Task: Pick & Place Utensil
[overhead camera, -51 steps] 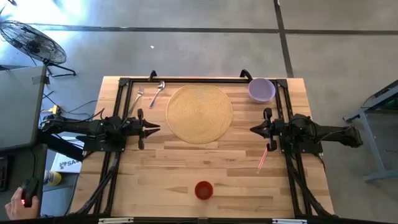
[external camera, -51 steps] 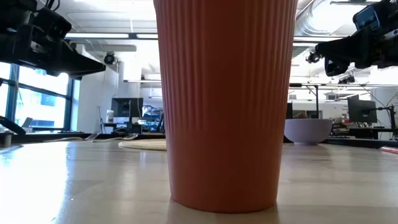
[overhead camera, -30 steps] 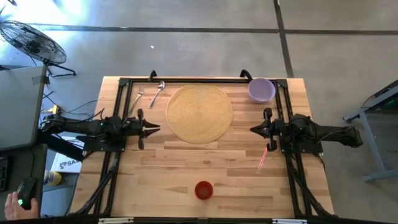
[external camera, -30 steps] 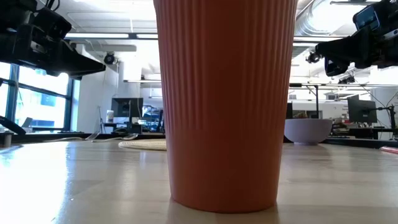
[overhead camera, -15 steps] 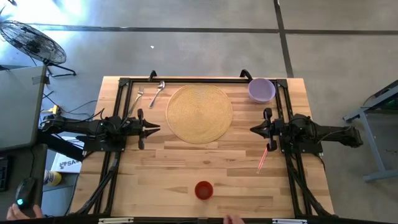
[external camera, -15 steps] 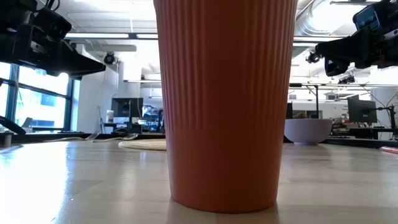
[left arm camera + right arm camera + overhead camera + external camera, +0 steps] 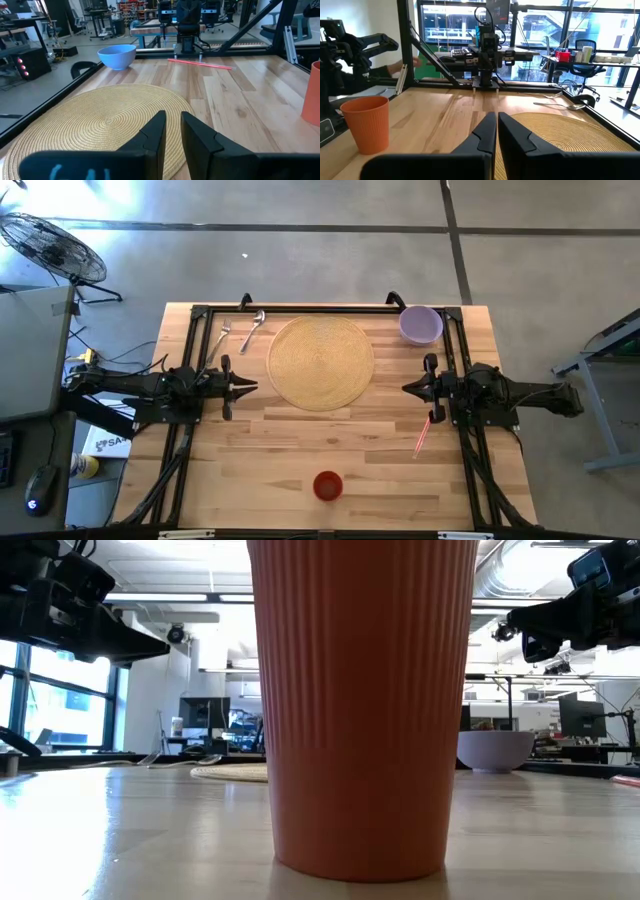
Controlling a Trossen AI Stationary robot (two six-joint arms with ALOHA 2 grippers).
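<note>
A metal fork (image 7: 222, 337) and spoon (image 7: 252, 330) lie flat on the table near its far left corner, beside a round woven placemat (image 7: 320, 362). The right wrist view shows the spoon (image 7: 560, 105) beyond the placemat (image 7: 560, 132). My left gripper (image 7: 254, 387) hovers slightly open at the placemat's left edge, nearer than the cutlery, and points right. My right gripper (image 7: 404, 388) hovers shut to the right of the placemat and points left. Each wrist view shows its own fingers, the left gripper's slightly apart and the right gripper's together.
A purple bowl (image 7: 421, 324) stands at the far right corner. A thin pink stick (image 7: 424, 433) lies under the right arm. An orange ribbed cup (image 7: 327, 485) stands near the near edge and fills the low view (image 7: 362, 700). Black frame rails (image 7: 320, 308) border the table.
Both arms have kept still. At the desk left of the table, a person's hand that held a mouse has gone out of view, and the mouse stays on the desk.
</note>
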